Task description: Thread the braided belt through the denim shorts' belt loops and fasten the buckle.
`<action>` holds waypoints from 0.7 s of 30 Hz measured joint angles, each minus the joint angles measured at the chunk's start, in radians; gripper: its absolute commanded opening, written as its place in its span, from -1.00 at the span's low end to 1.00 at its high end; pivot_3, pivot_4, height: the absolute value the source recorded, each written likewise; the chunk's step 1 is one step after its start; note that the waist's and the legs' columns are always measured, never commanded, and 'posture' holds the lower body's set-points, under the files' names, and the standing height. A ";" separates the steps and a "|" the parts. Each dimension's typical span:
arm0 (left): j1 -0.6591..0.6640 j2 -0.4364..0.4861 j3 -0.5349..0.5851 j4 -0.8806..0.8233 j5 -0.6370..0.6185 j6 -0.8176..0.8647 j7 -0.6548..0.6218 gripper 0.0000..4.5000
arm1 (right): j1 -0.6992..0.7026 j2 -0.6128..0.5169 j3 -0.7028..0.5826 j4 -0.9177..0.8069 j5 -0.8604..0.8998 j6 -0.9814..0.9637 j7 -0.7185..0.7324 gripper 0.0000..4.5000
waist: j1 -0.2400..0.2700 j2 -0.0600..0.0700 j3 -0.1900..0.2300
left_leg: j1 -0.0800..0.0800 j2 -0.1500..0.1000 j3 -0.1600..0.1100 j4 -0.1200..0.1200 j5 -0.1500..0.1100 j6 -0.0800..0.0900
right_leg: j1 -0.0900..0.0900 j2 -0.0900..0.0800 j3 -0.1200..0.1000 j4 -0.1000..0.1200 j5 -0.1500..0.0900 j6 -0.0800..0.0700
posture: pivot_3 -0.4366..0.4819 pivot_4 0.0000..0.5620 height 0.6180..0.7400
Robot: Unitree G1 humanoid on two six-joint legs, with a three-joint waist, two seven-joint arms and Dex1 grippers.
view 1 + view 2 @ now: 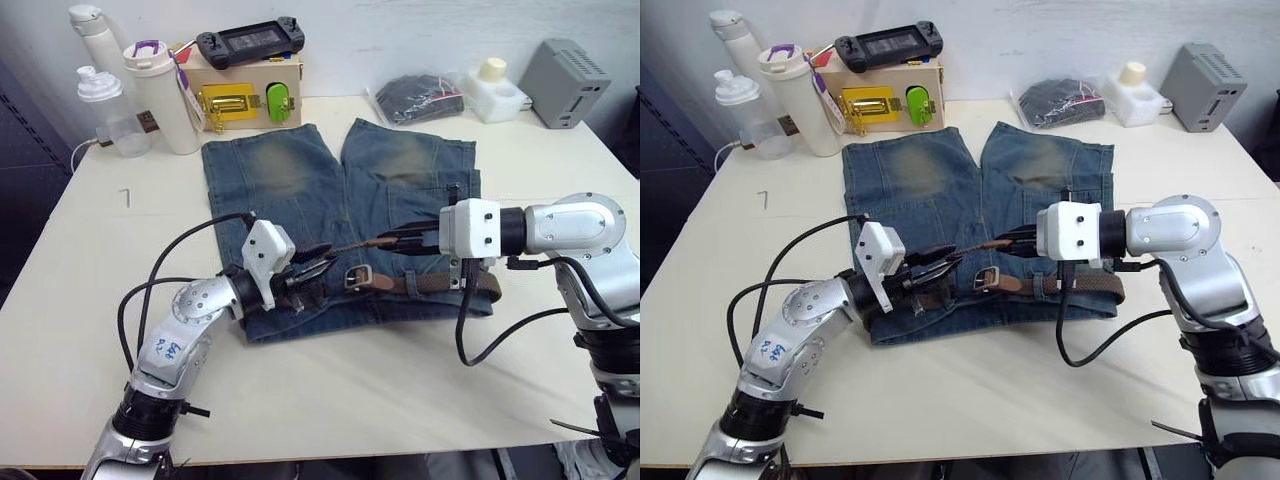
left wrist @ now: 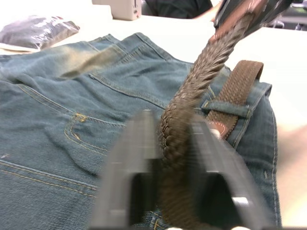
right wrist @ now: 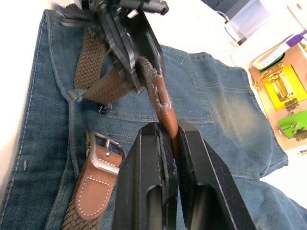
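Observation:
The faded denim shorts (image 1: 300, 180) lie flat mid-table, waistband toward me. The braided belt (image 1: 440, 283) runs along that waistband under a belt loop (image 2: 230, 108), and its silver buckle (image 1: 357, 277) rests on the denim near the middle. A free length of strap rises off the shorts between my two grippers. My left gripper (image 1: 322, 262) is closing on the braided part, which shows between its fingers (image 2: 139, 143). My right gripper (image 1: 385, 241), a little right of it, is shut on the smooth leather tip (image 3: 163, 103).
Along the back edge stand three bottles (image 1: 150, 95), a wooden box with a yellow latch (image 1: 228, 103) and a handheld console (image 1: 250, 42) on top, a black bag (image 1: 420, 98), a white container (image 1: 495, 90) and a grey box (image 1: 565, 80). Bare table surrounds the shorts.

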 measured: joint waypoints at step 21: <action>0.008 -0.068 0.141 -0.137 -0.013 0.138 0.196 -1.00 | 0.314 0.052 0.020 -0.167 -0.136 0.232 -0.263 0.99 | 0.002 0.000 0.000 | 0.003 0.000 -0.003 -0.002 0.002 -0.001 | 0.004 -0.005 -0.010 -0.001 0.000 0.000 | -0.05 -0.47 -0.56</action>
